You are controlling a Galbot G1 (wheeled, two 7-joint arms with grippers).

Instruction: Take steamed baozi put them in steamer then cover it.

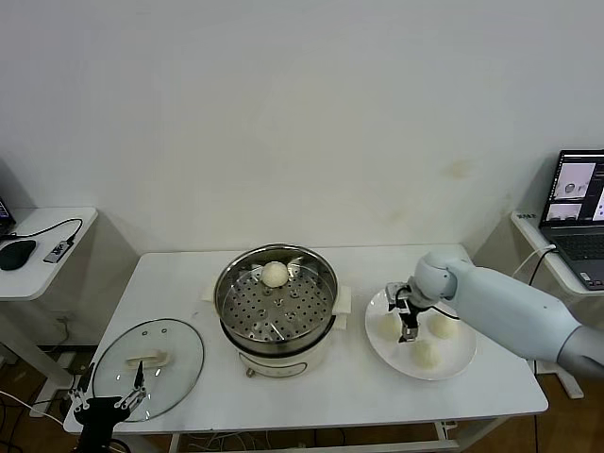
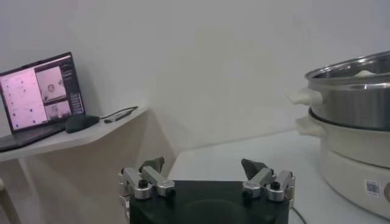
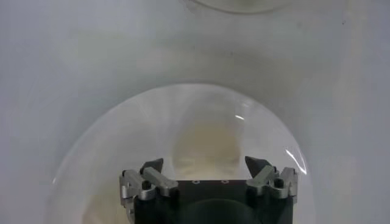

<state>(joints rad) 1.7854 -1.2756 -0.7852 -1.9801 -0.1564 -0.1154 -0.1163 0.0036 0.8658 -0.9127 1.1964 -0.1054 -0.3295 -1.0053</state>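
Right beneath my right gripper [image 3: 204,167] lies a baozi [image 3: 206,143] on the white plate [image 1: 453,363], framed between my spread, empty fingers, untouched. Two more buns [image 1: 442,325] share that plate. One bun [image 1: 275,274] sits on the steamer's [image 1: 276,300] perforated tray. My left gripper [image 2: 204,171] hangs open off the table's [image 1: 359,382] edge, near the glass lid [image 1: 148,355].

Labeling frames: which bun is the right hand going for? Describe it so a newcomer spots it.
Start at the steel steamer mid-table, then look to the robot's right at the white plate holding three buns. The target bun is the one nearest the steamer, directly under the open right hand; the other two lie farther out and uncovered.
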